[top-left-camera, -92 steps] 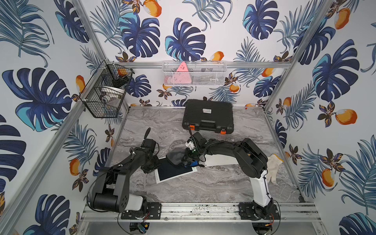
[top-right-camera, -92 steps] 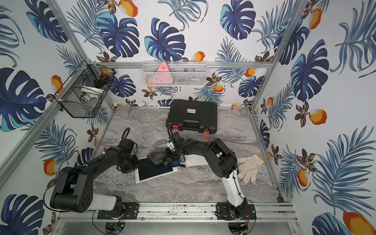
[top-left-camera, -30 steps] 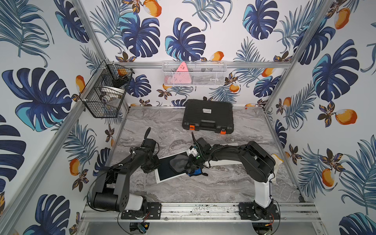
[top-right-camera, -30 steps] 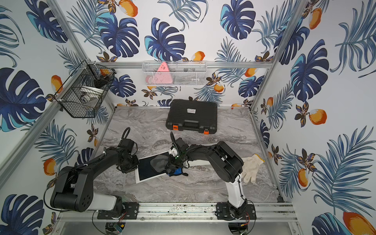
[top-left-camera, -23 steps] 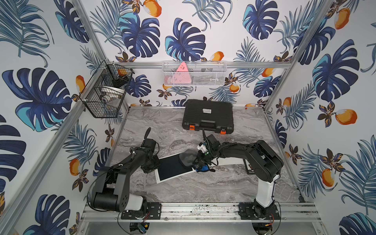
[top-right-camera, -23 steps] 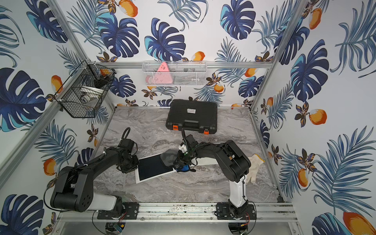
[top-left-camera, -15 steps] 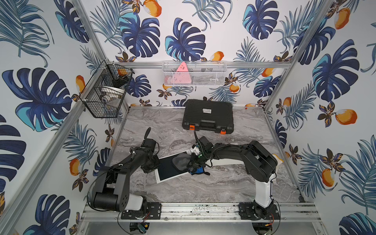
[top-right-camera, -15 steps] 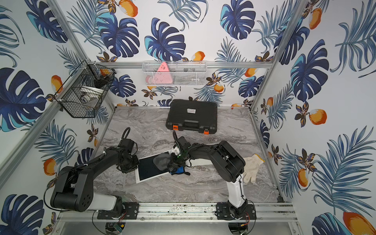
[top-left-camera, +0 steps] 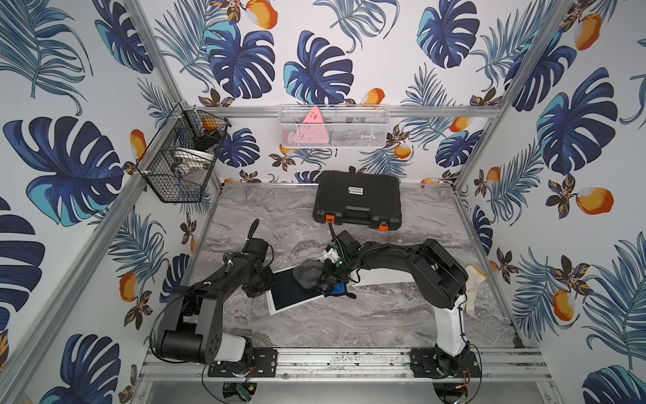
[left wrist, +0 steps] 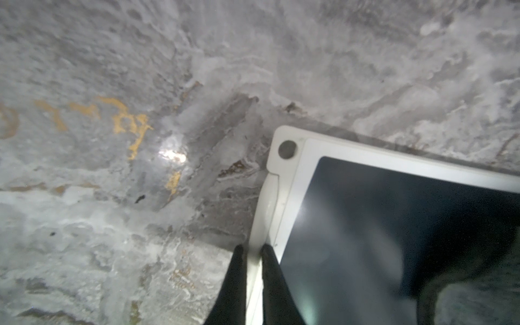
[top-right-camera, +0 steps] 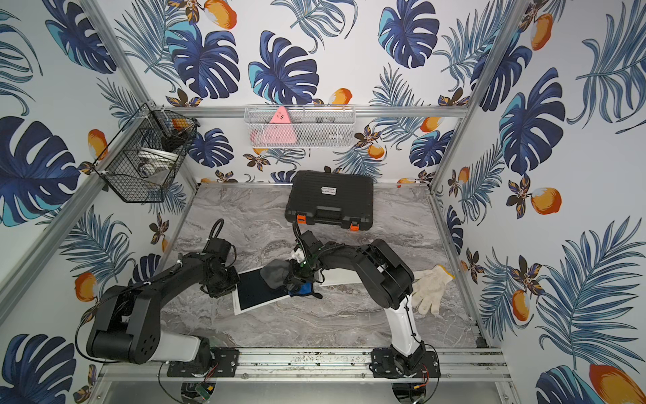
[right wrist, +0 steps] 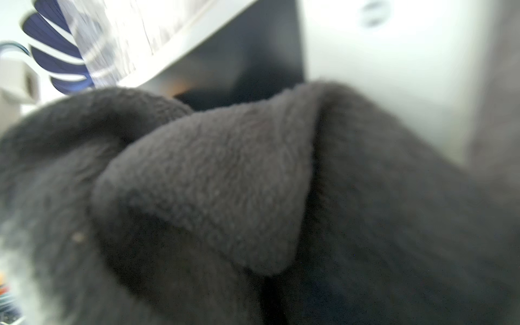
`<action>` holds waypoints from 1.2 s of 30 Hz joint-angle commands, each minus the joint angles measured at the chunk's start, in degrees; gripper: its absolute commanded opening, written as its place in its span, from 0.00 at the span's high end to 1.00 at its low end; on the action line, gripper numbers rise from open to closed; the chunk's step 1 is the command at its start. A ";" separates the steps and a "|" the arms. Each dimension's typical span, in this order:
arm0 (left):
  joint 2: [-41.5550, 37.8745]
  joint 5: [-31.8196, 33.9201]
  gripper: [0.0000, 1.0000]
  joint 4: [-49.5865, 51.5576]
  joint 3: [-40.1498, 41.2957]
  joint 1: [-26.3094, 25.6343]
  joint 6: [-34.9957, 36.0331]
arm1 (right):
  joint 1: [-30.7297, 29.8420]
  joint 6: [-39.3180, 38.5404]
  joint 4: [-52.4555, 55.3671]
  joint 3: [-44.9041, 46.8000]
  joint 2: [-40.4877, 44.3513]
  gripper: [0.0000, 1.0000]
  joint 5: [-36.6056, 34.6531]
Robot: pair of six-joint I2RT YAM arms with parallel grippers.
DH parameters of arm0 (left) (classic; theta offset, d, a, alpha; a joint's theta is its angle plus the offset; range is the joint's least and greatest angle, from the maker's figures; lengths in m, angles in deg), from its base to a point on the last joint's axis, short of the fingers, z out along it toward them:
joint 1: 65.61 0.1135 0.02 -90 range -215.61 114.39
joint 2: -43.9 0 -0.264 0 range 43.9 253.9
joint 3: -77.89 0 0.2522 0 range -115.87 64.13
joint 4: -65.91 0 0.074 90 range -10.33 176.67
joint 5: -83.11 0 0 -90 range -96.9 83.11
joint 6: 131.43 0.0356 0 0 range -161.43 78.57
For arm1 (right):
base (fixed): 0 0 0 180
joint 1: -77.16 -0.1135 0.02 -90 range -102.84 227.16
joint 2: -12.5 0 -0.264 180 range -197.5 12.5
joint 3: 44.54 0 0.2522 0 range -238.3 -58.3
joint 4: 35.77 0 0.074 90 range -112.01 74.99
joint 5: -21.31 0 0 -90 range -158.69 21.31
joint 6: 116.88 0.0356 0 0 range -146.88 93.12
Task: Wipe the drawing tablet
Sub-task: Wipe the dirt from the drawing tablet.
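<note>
- Left pincer point(left wrist: 251, 247) is clamped on the white side rim of the drawing tablet point(top-left-camera: 288, 295). Its fingers point(left wrist: 236, 281) stand on either side of that rim and steady the tablet on the grey marble desk point(top-left-camera: 349, 321).
- Right pincer point(top-left-camera: 323, 277) is closed on a bunched grey cloth point(top-left-camera: 307, 276). Its wrist view is filled with cloth and the fingertips are hidden, so the grip is probably on a fold near the cloth's edge.
- Between the two arms, the drawing tablet lies flat and skewed on the near-left part of the desk, dark screen up.
- Pressed onto the screen, the cloth covers the end nearest the right arm, while the rest of the screen lies bare.
- Something small and blue point(top-left-camera: 337, 289) sits just beside that end of the tablet, under the right wrist. It is too hidden to name.
- As I judge it, a wiping stroke is under way, with much of the screen left to cover.
- Next, the cloth needs dragging flat across the bare screen toward the held rim, under light downward pressure.
- That stroke should stop short of the left fingers, and the left grip must hold so the tablet does not slide.
</note>
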 commanded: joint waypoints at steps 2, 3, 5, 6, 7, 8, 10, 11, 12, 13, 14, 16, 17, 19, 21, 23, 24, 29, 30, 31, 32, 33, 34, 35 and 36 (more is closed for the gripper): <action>3.00 -1.38 0.87 0.60 2.43 -0.38 -0.51 | 6.27 -3.13 6.96 3.40 0.83 1.00 -5.14; 2.98 -1.43 0.87 0.54 2.46 -0.38 -0.45 | 6.67 -4.19 7.82 3.60 1.44 1.00 -5.13; 3.06 -1.43 0.87 0.44 2.46 -0.38 -0.49 | 5.67 -5.12 8.81 3.66 3.83 1.00 -5.07; 3.15 -1.50 0.87 0.39 2.55 -0.38 -0.51 | 4.39 -4.73 8.49 3.68 4.27 1.00 -4.86; 3.19 -1.49 0.87 0.38 2.47 -0.47 -0.47 | 2.67 -4.00 7.79 3.70 4.70 1.00 -4.95; 3.33 -1.41 0.87 0.35 2.46 -0.42 -0.47 | 0.81 -2.70 6.39 3.87 4.94 1.00 -5.06; 3.50 -1.50 0.87 0.33 2.46 -0.47 -0.44 | -1.99 -0.30 4.00 4.01 4.86 1.00 -5.32; 3.51 -1.50 0.87 0.33 2.48 -0.47 -0.43 | -3.08 0.38 3.64 3.77 4.40 1.00 -5.68; 3.53 -1.50 0.87 0.28 2.47 -0.47 -0.38 | -3.53 0.73 3.30 3.87 4.08 1.00 -5.81; 3.65 -1.50 0.87 0.33 2.46 -0.47 -0.41 | -3.64 0.99 3.05 4.31 3.53 1.00 -5.84; 3.70 -1.47 0.87 0.34 2.46 -0.47 -0.37 | -3.24 0.85 3.08 4.77 3.25 1.00 -5.82; 3.55 -1.33 0.87 0.49 2.46 -0.47 -0.43 | -0.59 0.18 2.57 8.33 3.83 1.00 -5.40; 3.46 -1.32 0.87 0.46 2.46 -0.47 -0.43 | 1.59 -0.11 1.81 10.36 4.53 1.00 -4.83; 3.33 -1.33 0.87 0.51 2.46 -0.47 -0.44 | 4.84 -1.35 1.66 12.51 5.89 1.00 -3.73; 3.41 -1.24 0.87 0.34 2.46 -0.56 -0.44 | 5.13 -3.05 3.49 11.51 6.50 1.00 -4.08; 3.63 -1.15 0.87 0.37 2.46 -0.64 -0.41 | 2.26 -2.44 3.73 8.86 5.70 1.00 -3.70; 3.71 -1.15 0.88 0.34 2.46 -0.64 -0.41 | 0.38 -1.90 3.90 7.23 4.95 1.00 -3.87; 3.59 -1.09 0.88 0.52 2.46 -0.64 -0.40 | -2.47 0.60 3.02 3.69 2.69 1.00 -4.22; 3.62 -0.98 0.88 0.59 2.46 -0.64 -0.37 | -1.60 0.09 3.36 4.29 2.79 1.00 -4.41; 3.55 -0.99 0.88 0.60 2.46 -0.73 -0.43 | 0.05 -0.55 3.56 5.60 3.11 1.00 -4.30; 3.52 -0.97 0.88 0.64 2.40 -0.78 -0.44 | 2.14 -1.21 3.38 7.86 3.68 1.00 -3.82; 3.45 -0.84 0.88 0.61 2.40 -0.82 -0.44 | 4.08 -1.74 3.27 9.50 4.32 1.00 -3.48; 3.25 -0.80 0.88 0.64 2.46 -0.90 -0.41 | 6.30 -2.30 2.92 11.09 5.09 1.00 -2.89; 3.15 -0.71 0.88 0.67 2.46 -0.99 -0.41 | 7.79 -2.81 3.03 11.73 5.63 1.00 -2.49; 3.22 -0.71 0.88 0.69 2.46 -1.08 -0.44 | 8.05 -3.36 3.56 11.48 5.94 1.00 -2.60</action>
